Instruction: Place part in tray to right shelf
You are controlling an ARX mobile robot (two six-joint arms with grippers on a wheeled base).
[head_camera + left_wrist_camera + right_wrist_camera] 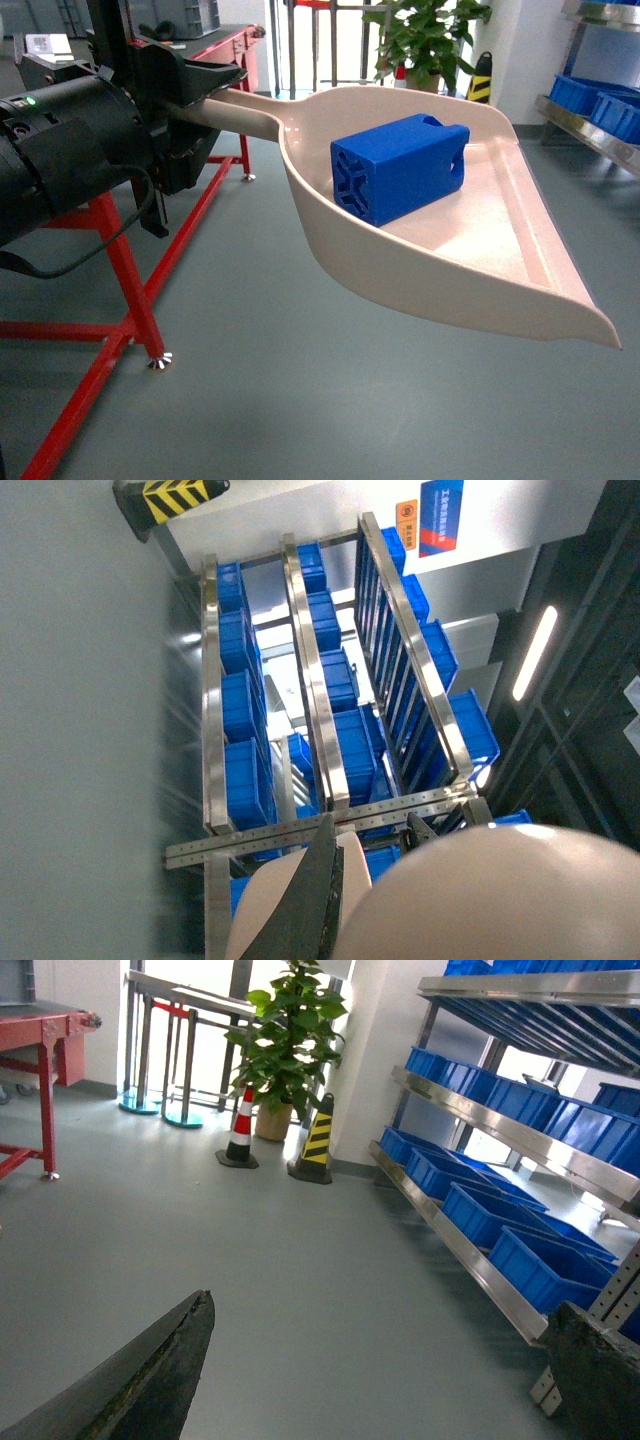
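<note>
The blue part (398, 165) lies on its side inside the beige-pink tray (480, 265), ribbed end toward me. My left gripper (200, 95) is shut on the tray's long handle (235, 112) and holds the tray in the air above the floor. In the left wrist view one dark finger (318, 900) presses against the handle (265, 915), and the tray's rounded back (480, 900) fills the lower right. The right shelf (590, 130) stands at the far right; its steel rails show too (310, 680) (480, 1260). My right gripper (380, 1360) is open and holds nothing.
A red steel frame (120, 270) stands at the left on the grey floor. A potted plant (290, 1040) and two striped cones (240, 1130) (318, 1140) are by the far wall. Blue bins (480, 1210) fill the shelf levels.
</note>
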